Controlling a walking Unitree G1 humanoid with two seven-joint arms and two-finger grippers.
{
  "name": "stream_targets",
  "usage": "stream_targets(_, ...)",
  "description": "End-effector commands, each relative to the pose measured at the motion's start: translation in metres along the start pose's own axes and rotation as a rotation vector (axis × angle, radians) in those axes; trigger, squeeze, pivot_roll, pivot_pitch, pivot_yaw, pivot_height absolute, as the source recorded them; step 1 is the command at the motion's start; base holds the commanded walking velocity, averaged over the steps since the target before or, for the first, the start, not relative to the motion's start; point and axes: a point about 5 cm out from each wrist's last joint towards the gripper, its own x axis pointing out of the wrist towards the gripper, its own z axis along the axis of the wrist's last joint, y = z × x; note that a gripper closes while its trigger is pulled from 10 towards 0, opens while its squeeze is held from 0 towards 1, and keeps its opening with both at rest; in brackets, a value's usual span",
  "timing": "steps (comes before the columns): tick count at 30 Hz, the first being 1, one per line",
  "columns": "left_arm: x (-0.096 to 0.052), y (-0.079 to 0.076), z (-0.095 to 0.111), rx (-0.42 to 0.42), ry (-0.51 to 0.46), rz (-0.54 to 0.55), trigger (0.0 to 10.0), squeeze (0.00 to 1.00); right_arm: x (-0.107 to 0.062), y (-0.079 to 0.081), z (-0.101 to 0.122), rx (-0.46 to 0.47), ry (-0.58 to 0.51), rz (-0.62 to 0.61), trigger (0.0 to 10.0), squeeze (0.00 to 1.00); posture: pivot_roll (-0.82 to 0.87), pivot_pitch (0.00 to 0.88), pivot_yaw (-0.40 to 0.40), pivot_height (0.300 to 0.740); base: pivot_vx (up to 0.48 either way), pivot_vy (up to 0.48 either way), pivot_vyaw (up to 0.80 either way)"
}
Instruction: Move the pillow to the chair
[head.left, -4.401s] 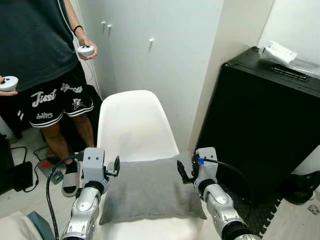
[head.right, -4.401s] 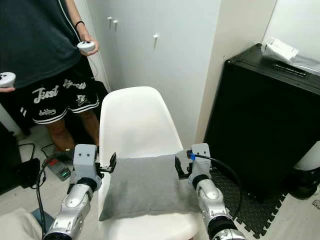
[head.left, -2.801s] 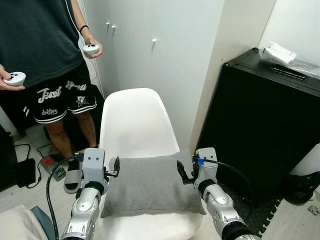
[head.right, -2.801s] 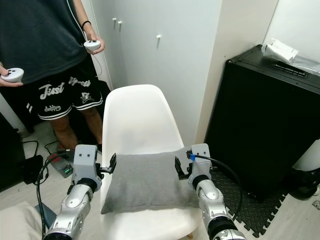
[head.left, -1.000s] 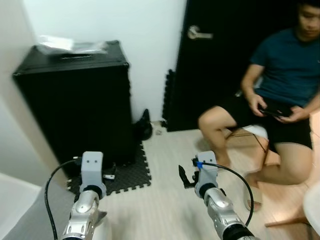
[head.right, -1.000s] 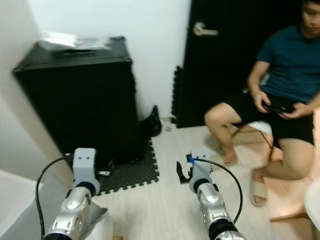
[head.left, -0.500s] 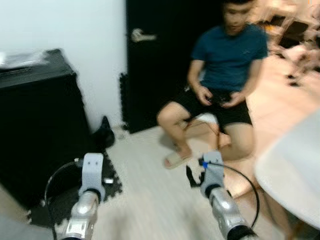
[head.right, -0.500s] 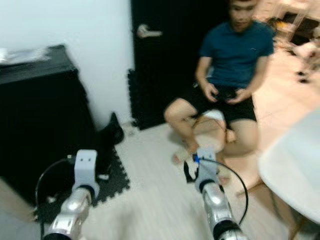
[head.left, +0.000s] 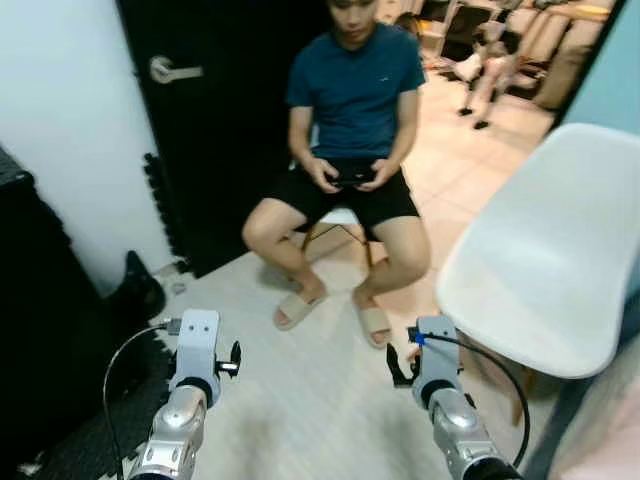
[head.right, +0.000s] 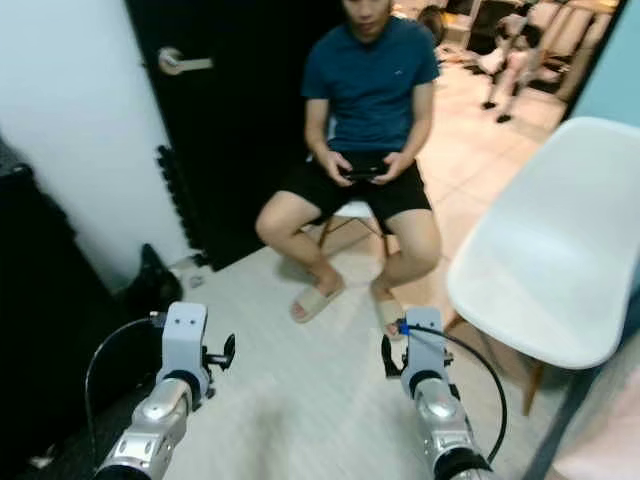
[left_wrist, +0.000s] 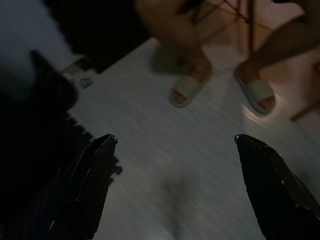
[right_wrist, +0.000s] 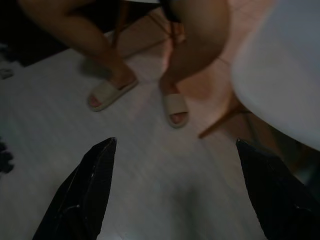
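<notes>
Turning away: the head camera's whole view has swung to the robot's right since a few seconds ago. That is the robot's own turn, not a move of the furniture.
Pillow: the grey fabric pillow was last seen lying flat on the seat of a white chair beside a black cabinet, between the two tools. I judge it lies there now, off to the robot's left.
Left tool: the left tool (left_wrist: 175, 140) hangs low over the pale wood-look floor (head.left: 300, 420), its two black fingers spread wide and holding nothing.
Right tool: the right tool (right_wrist: 176, 142) is at the same height, fingers also spread wide and empty. It is near the front edge of a second chair.
Second chair: a white moulded plastic shell chair (head.left: 540, 250) stands on the robot's right with a bare seat.
Person: someone in a dark blue T-shirt and black shorts (head.left: 355, 90) sits straight ahead, holding a small dark handheld device (head.left: 350, 180) in both hands. They wear beige slide sandals (head.left: 292, 310).
Behind the person: a black door with a silver lever handle (head.left: 165, 69).
Floor edge: a black foam mat (head.left: 90, 440) lies at the robot's left.
Meaning for the task: with the pillow set on a chair and both tools let go, the placing looks done. The turn reads as the robot leaving.
</notes>
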Motion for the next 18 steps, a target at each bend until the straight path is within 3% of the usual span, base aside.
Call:
stream_targets(1,0.001,0.003,-0.002,0.028,0.008,0.002,10.0,0.00,-0.003,0.004,-0.008,0.002,0.030,0.013,10.0,0.00,0.00,0.041,-0.007,0.740,0.000,0.000,-0.80)
stream_targets(9,0.002,0.013,0.001,-0.008,-0.003,0.056,10.0,0.00,-0.005,0.005,-0.010,0.017,0.022,0.018,10.0,0.00,0.00,0.025,0.006,0.740,0.000,0.000,-0.80)
stream_targets(18,-0.003,0.008,-0.005,-0.026,0.002,0.024,10.0,0.00,-0.006,0.009,-0.013,0.013,0.029,0.031,10.0,0.00,0.00,0.021,-0.002,0.740,0.000,0.000,-0.80)
